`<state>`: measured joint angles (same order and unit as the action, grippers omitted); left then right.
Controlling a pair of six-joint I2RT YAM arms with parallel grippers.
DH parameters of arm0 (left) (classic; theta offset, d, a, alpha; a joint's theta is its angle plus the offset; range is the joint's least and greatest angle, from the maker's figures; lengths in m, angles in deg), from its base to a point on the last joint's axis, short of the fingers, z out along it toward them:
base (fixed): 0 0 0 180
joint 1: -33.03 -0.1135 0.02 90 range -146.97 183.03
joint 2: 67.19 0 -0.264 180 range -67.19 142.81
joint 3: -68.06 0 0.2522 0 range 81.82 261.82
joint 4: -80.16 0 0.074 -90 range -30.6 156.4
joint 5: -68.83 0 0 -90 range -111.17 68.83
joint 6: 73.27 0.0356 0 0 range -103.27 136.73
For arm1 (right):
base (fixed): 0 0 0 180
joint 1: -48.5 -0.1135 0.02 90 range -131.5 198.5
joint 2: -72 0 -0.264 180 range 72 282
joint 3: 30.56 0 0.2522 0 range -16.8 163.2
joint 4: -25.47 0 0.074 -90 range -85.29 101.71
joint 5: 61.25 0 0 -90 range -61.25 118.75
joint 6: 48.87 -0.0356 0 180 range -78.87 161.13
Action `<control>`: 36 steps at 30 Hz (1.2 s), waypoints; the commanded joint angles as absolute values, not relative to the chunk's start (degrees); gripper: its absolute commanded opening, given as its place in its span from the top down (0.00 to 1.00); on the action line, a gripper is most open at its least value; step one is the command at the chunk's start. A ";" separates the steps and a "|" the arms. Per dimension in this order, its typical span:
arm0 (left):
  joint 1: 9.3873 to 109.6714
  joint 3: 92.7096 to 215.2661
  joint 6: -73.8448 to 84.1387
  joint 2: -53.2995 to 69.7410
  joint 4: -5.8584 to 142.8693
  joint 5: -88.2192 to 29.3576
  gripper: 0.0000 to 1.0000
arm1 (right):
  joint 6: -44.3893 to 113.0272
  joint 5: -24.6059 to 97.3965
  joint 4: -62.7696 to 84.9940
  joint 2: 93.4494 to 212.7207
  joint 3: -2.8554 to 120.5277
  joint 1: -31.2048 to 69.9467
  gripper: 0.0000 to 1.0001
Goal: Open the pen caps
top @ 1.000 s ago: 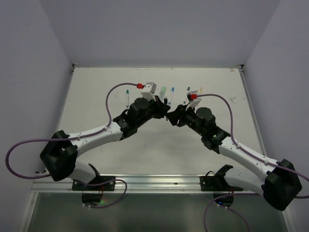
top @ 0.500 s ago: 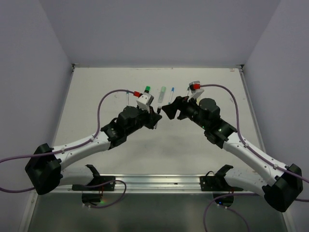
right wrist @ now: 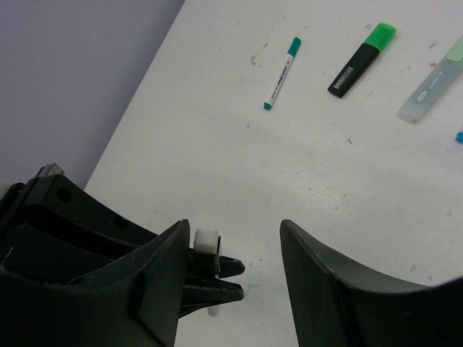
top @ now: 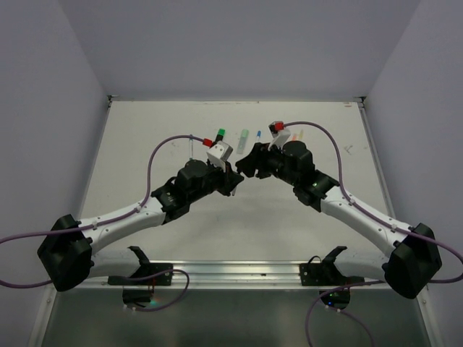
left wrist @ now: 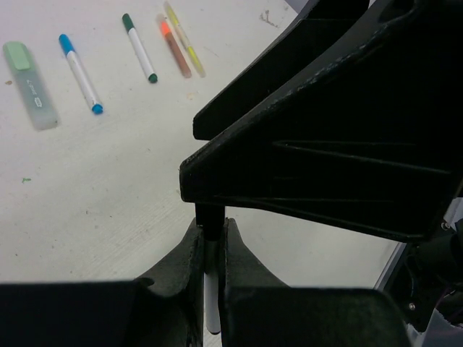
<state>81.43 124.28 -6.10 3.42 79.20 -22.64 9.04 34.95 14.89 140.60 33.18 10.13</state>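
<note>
Pen cap in play, by judgement: the stubby black end [right wrist: 206,242] of the held pen [left wrist: 211,303], poking out past the left end effector [left wrist: 210,249], mid-surface between the two arms. Left end effector clamped tight on the white barrel. Right end effector [right wrist: 233,230] partly open and empty, fingers straddling the cap end. Cap sits close to one finger, no contact visible.

Step, as judged: lining up for the pull-off.

Next move needs: centre on the stub, close on the cap only, not the barrel, then pull straight along the pen axis against a firm left grip.

Count on the surface [right wrist: 239,144], far side, seven lying flat:
- teal pen [right wrist: 282,63]
- black highlighter [right wrist: 358,61] with green cap [right wrist: 380,34]
- pale mint highlighter [left wrist: 29,85]
- blue pen [left wrist: 79,72]
- dark green pen [left wrist: 139,47]
- orange pen [left wrist: 174,47]
- yellow pen [left wrist: 184,40]

Plus the held one: eight. No loose caps spotted; too small to say more.
</note>
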 commanded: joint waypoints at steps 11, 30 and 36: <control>81.63 124.53 -5.51 2.16 81.87 -22.66 1.00 | 6.15 38.77 19.97 143.19 33.30 7.98 0.62; 81.81 118.12 -7.27 -1.27 80.73 -25.30 0.80 | 4.92 37.37 20.94 142.05 32.68 7.89 1.00; 81.98 117.15 -7.18 -2.59 82.31 -25.56 1.00 | 3.96 38.07 21.81 142.49 32.16 7.89 1.00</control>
